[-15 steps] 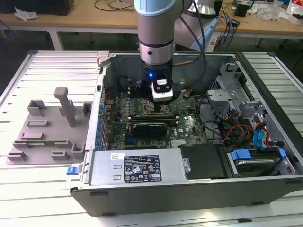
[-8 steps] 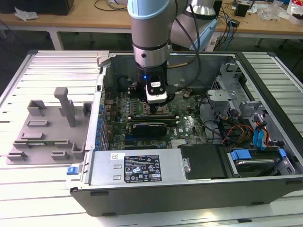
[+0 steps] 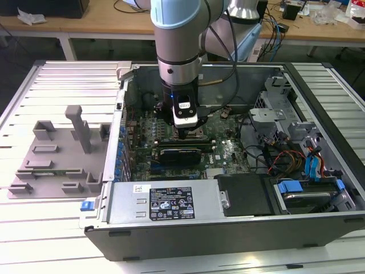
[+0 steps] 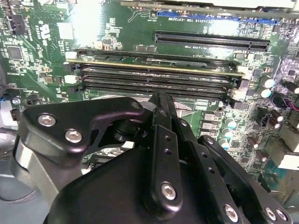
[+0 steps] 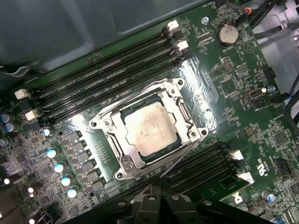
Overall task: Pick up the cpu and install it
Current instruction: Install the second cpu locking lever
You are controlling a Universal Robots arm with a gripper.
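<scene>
CPU seated in socket frame; gripper poised above motherboard inside open computer case.

In the first wrist view the cpu lies flat within the metal socket frame on the motherboard, its silvery top plate exposed, with memory slots running alongside and a row of capacitors nearby. In the exterior view the arm reaches down into the computer case, with the gripper low over the board's central area, beside a seated memory module. In the second wrist view the fingers appear drawn together to a narrow tip holding nothing, above the board near the memory slots. A grey fixture tray sits outside the case at the exterior view's left.
</scene>
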